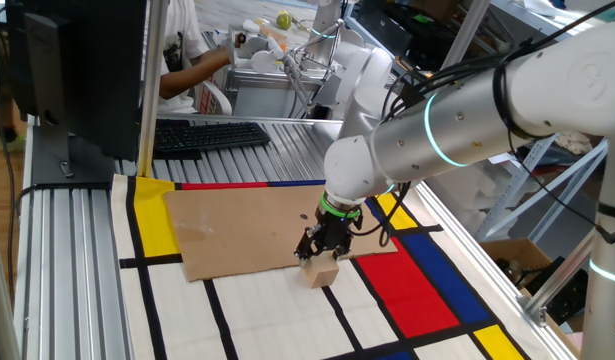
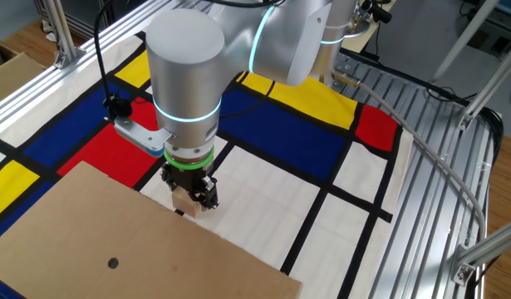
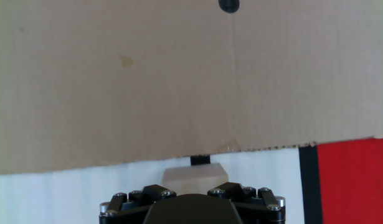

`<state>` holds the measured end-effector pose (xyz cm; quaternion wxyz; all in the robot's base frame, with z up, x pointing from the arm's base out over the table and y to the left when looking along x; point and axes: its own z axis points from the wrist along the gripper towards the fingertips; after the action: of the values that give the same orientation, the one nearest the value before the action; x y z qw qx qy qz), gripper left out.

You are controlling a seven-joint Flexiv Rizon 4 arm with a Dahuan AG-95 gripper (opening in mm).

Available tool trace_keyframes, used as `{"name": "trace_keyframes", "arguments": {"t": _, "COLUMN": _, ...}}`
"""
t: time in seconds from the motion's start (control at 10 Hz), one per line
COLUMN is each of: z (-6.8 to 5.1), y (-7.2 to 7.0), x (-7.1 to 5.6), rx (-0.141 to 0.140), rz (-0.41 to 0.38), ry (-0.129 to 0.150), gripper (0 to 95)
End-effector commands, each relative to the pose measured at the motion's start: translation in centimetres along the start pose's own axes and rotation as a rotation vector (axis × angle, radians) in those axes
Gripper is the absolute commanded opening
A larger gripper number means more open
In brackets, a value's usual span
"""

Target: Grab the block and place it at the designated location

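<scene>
Table (image 1: 77, 300) covered by a mat (image 2: 263, 178) of red, yellow, blue and white rectangles. A cardboard sheet (image 2: 89, 241) is laid over part of the mat.

Arm (image 1: 457, 125) is reached down over the sheet's edge, on a white rectangle.

Gripper (image 2: 191, 189) is lowered onto the block (image 1: 323, 273). Whether the fingers are open or clenched on the block cannot be told, as contact is partly hidden in every view. Whether the block is resting on the mat or just lifted cannot be told.

Block is seen just beside the cardboard edge, off the sheet; in the hand view its top (image 3: 192, 177) shows between the fingers.

Dot (image 2: 113, 263) is marked on the cardboard, well apart from the block.

Progress, as judged: carry to the dot and release are left; whether the grab is done cannot be told.
</scene>
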<state>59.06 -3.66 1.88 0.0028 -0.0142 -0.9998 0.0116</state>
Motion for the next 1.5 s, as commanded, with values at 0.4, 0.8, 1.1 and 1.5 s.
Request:
{"name": "trace_keyframes", "arguments": {"t": 0.4, "z": -0.02, "y": -0.10, "x": -0.04, "rx": 0.001, "rz": -0.004, "ry": -0.002, "gripper": 76.0}}
{"name": "trace_keyframes", "arguments": {"t": 0.8, "z": -0.01, "y": -0.10, "x": -0.03, "rx": -0.003, "rz": -0.008, "ry": -0.003, "gripper": 57.0}}
{"name": "trace_keyframes", "arguments": {"t": 1.1, "z": 0.01, "y": -0.10, "x": -0.01, "rx": -0.003, "rz": -0.013, "ry": -0.002, "gripper": 38.0}}
{"name": "trace_keyframes", "arguments": {"t": 1.5, "z": 0.01, "y": -0.10, "x": -0.01, "rx": -0.003, "rz": -0.013, "ry": -0.002, "gripper": 38.0}}
